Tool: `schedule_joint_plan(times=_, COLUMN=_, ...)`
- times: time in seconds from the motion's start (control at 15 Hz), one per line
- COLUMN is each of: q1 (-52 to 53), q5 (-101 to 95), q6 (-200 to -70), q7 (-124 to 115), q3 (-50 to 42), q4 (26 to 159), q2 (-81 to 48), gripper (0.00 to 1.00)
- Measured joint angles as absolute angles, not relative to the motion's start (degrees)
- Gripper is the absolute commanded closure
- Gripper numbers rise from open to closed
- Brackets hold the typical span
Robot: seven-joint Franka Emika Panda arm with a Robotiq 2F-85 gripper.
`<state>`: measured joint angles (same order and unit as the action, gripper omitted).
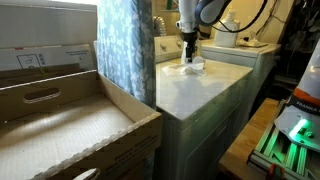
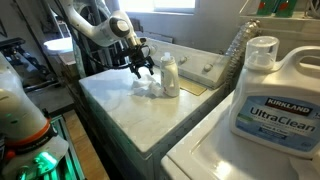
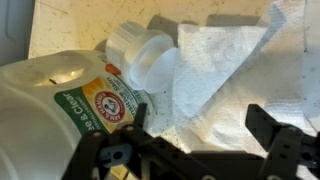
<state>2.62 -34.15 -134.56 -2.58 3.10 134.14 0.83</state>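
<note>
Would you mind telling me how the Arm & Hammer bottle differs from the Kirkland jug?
The Arm & Hammer bottle has a label with a red round emblem; the Kirkland jug has a blue label. The bottle sits by the paper towel at the open gripper; the jug stands apart, nearest the camera. Both are white.

A large white Kirkland UltraClean jug [image 2: 272,95] stands close to the camera in an exterior view, on a white appliance top [image 2: 205,150]. Behind it is a silver flexible duct. In an exterior view a blue patterned curtain [image 1: 125,45] hangs just beside an open cardboard box [image 1: 130,108], and a green-lit device [image 1: 290,135] glows low at the frame's edge.
</note>
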Motion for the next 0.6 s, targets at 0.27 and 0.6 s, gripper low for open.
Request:
schedule_joint_plan(times=0.27, q1=1.71, q5=-30.19, q6=-133.88, q7=-9.26, q3=2.12, q4=133.62, q2=1.36, gripper=0.0)
schedule_joint_plan(times=0.6, q1=0.55, q5=-23.21, q6=-131.14, q7=-16.33, q3=1.28, q4=134.37, q2=4.69, gripper=0.0)
